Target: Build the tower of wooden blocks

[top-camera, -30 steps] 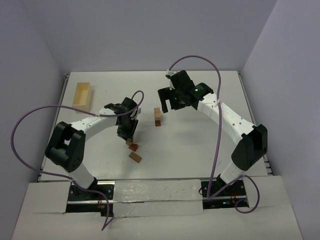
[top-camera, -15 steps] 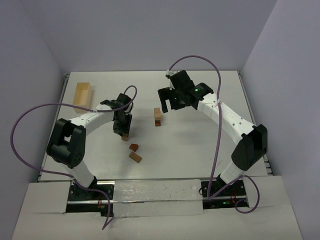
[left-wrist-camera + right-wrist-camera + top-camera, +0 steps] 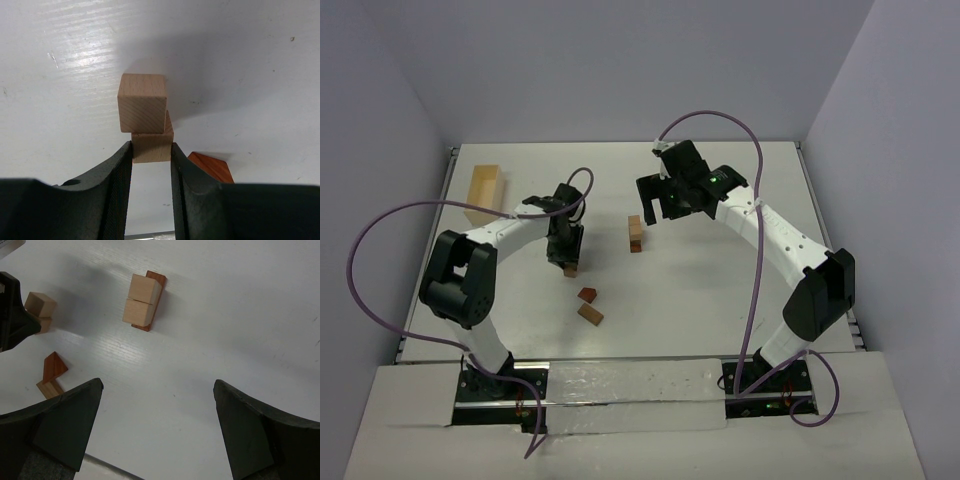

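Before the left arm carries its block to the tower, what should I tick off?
1. Left gripper shut on tan block: ok.
2. Second tan cube touching that block, carried or loose: cannot tell.
3. Tower standing, apart from both grippers: ok.
4. Right gripper open, clear of the tower: ok.
5. Reddish block and brown brick lie off the path to the tower: ok.

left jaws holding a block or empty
Shut on a tan block: the left wrist view shows both jaws pressed against its sides.
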You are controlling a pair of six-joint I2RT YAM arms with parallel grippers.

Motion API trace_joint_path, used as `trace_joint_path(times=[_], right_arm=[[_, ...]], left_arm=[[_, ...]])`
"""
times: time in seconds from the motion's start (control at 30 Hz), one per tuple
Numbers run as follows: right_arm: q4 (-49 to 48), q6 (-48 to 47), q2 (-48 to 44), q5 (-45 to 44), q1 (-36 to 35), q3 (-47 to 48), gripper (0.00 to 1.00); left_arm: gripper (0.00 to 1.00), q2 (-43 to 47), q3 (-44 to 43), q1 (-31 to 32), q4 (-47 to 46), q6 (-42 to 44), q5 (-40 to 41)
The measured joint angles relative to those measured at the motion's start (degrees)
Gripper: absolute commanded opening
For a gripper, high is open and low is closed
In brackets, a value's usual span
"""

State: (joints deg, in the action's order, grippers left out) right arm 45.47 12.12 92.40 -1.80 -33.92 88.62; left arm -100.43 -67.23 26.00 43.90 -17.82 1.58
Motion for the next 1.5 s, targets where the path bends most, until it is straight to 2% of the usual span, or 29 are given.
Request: trace_joint_path(times=[0.13,0.33,0.5,0.57,0.77,0.8,0.87,1.1,1.13,1.23,1.3,1.37,1.5], right_arm=[[0.00,0.00,0.00,0.00,0.15,-0.02,1.00],[0.01,0.00,0.00,0.18,0.21,0.00,1.00],[0.04,0.00,0.00,0.55,0.23,0.00,1.00],[0.11,0.00,0.00,0.71,0.23,0.00,1.00],[0.50,0.00,0.02,1.01,0.23,0.33,1.00],[0.51,0.00,0.02,1.03,0.23,0.42,1.00],[0.52,-0.01,0.02,1.05,0.23,0.60,1.00],[0.68,-0.02,0.02,1.23,0.23,0.63,1.00],[0.68,-0.04,0.02,1.25,0.23,0.63,1.00],[0.68,-0.05,0.02,1.35,0.23,0.63,1.00],[0.68,-0.07,0.02,1.69,0.23,0.63,1.00],[0.68,-0.09,0.02,2.17,0.23,0.63,1.00],[0.68,-0.30,0.02,2.73,0.23,0.63,1.00]], left_arm=[[0.06,-0.17,-0.17,-0.31,0.00,0.02,-0.02],[0.23,-0.51,-0.52,-0.51,0.13,0.51,-0.35],[0.48,-0.56,-0.65,-0.70,0.17,1.68,-0.69],[0.63,-0.56,-0.65,-0.82,0.18,2.10,-0.90],[0.86,-0.56,-0.65,-1.48,0.20,3.20,-1.44],[0.87,-0.56,-0.65,-1.61,0.20,3.35,-1.70],[0.98,-0.55,-0.65,-1.79,0.23,4.00,-2.27],[0.99,5.23,0.35,-1.84,-0.07,11.39,-6.34],[0.94,6.81,0.24,-1.84,0.32,14.05,-7.46],[0.84,11.58,-1.22,-1.99,4.02,23.81,-11.47],[0.89,14.80,-2.26,-2.07,5.63,31.28,-13.92],[0.90,18.16,-1.68,-2.35,5.77,38.86,-15.98],[0.89,25.35,5.26,-3.18,4.93,54.60,-17.93]])
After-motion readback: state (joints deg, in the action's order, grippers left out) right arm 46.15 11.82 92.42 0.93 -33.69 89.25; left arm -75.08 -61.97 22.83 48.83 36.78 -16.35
